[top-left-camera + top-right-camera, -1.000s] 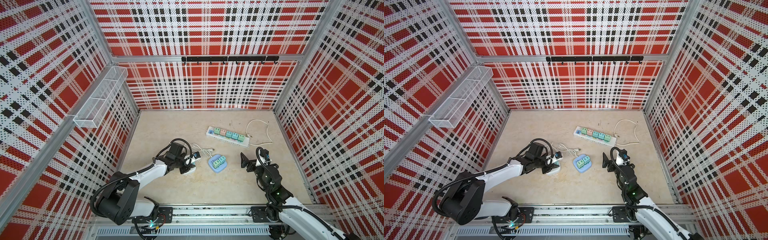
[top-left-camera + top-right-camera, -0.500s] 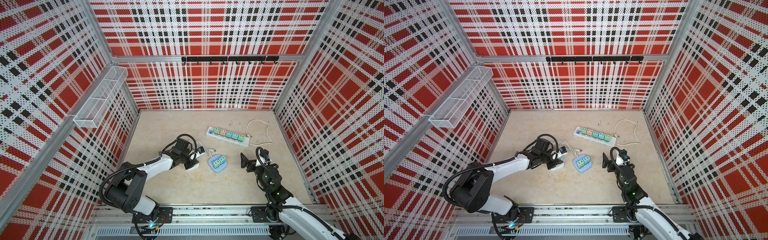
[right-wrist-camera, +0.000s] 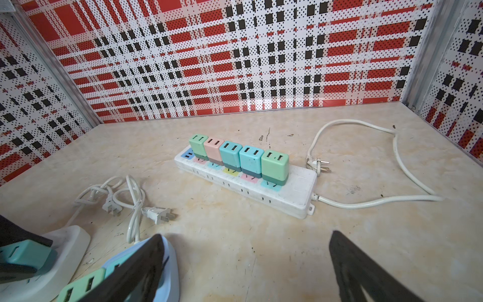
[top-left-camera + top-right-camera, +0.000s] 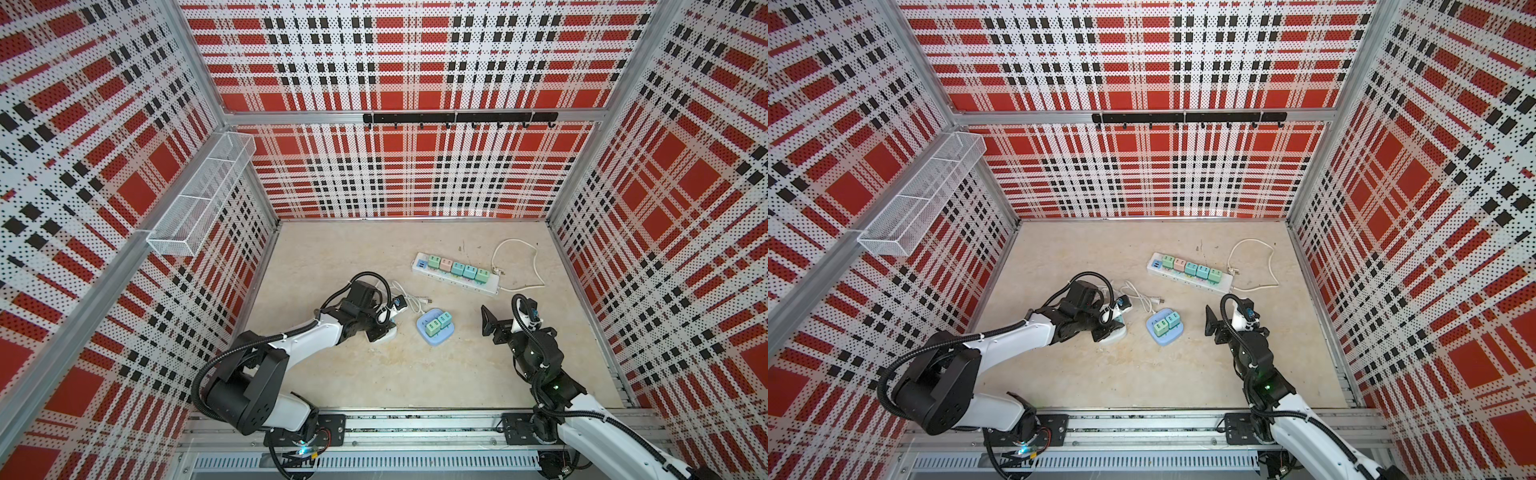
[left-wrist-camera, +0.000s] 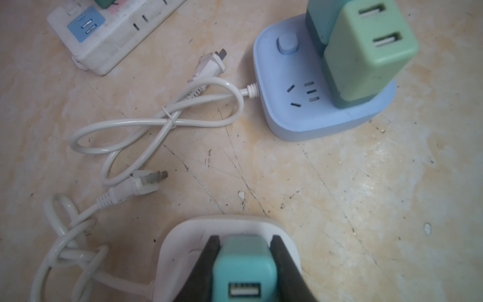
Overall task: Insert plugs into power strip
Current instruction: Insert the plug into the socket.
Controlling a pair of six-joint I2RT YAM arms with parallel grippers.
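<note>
You are working on a beige, marbled tabletop (image 4: 374, 382) that is showing dark scratches and yellowish stains in the left wrist view. Perforated plaid panels (image 4: 415, 62) in red, black and white are closing it in on three sides, framed by aluminium posts. A white wire basket (image 4: 199, 195) is hanging on the left wall and a black hook rail (image 4: 457, 117) is running along the back one.

Your left gripper (image 5: 244, 239) is clamping a teal plug (image 5: 244, 264) between its dark fingers, right over a white square power strip (image 5: 183, 235). Whether the prongs are sitting in the socket you cannot tell.

Your right gripper (image 3: 245, 235) is standing with its jaws spread wide and holding nothing, near the blue square power strip (image 5: 287, 109), which is carrying mint green and teal plugs (image 5: 366, 52).

Toward the back right, the long white power strip (image 4: 490, 286) is lying at a slant with five plugs (image 4: 457, 269) standing in a row: green, pink, two teal, green. White cords (image 5: 156, 123) are looping loose on the surface between the strips.
</note>
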